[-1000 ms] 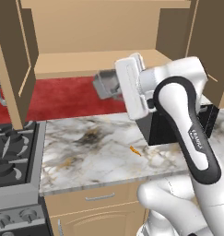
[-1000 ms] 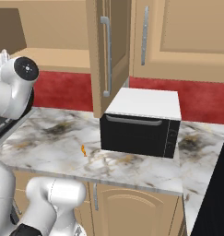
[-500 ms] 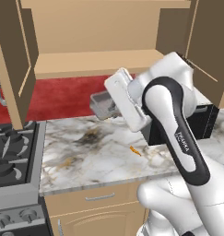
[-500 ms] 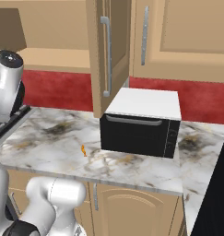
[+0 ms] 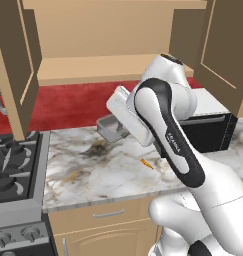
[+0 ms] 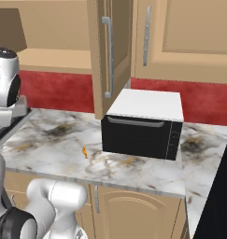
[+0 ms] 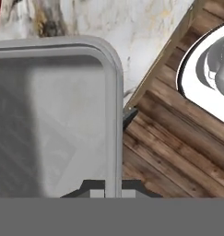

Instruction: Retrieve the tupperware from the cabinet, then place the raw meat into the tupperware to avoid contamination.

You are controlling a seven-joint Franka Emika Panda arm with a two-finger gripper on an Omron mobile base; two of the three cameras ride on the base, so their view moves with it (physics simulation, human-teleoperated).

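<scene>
Marble counter (image 5: pixel 93 175) below open wall cabinet (image 5: pixel 108 65). Gripper (image 7: pixel 112 186) closed on rim of grey tupperware (image 5: pixel 109 129), held just above counter, left of black oven (image 6: pixel 143 126). Raw meat (image 5: pixel 146 163) on counter, near oven's front-left.

Marble counter (image 6: pixel 63 144) runs across middle. Big black box (image 6: pixel 143 126) with white top sits on it, toward right. Tiny orange raw meat (image 6: pixel 84 152) lies on counter, left of box, not touching it. Cabinet (image 6: pixel 110 51) hangs above, 1 door swung open, 2 silver bar handles showing. Red wall (image 6: pixel 59 88) behind. White arm (image 6: pixel 5 79) at left edge.
</scene>
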